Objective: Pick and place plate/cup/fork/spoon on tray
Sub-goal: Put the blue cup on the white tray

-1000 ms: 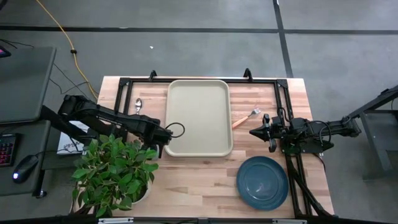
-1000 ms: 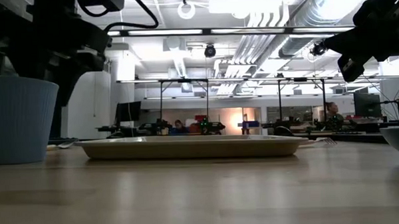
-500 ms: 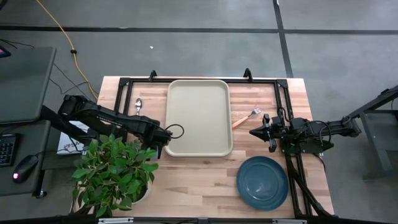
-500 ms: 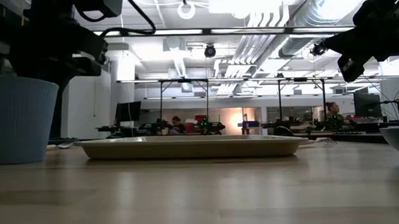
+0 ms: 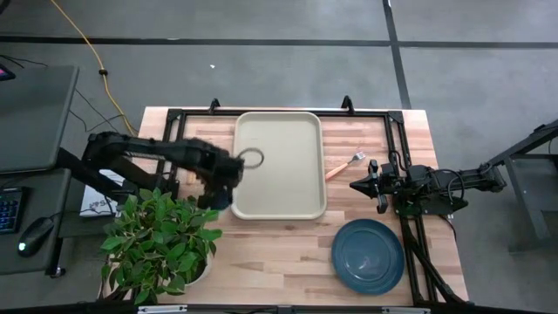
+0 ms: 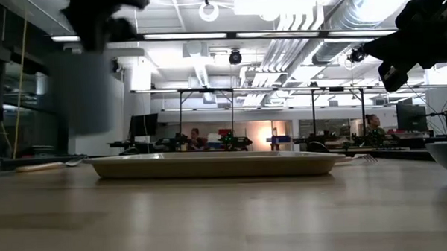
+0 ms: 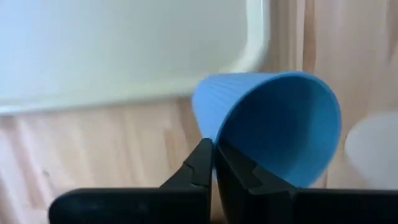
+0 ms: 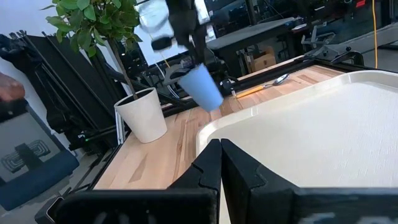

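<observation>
Cup point(image 7: 273, 127) first — we have the left tool point(image 7: 213, 163) clamped on its rim, lifted beside the bare tray point(image 5: 279, 164); plate point(image 5: 367, 255), fork point(image 5: 345, 164), spoon point(image 8: 267, 82) wait, and the right tool point(image 8: 220, 163) is pinched together.

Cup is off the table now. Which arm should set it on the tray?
Left. The left gripper is shut on the cup, lifted at the tray's left rim. The right gripper hangs beyond the tray's right edge, near the fork, holding nothing.
</observation>
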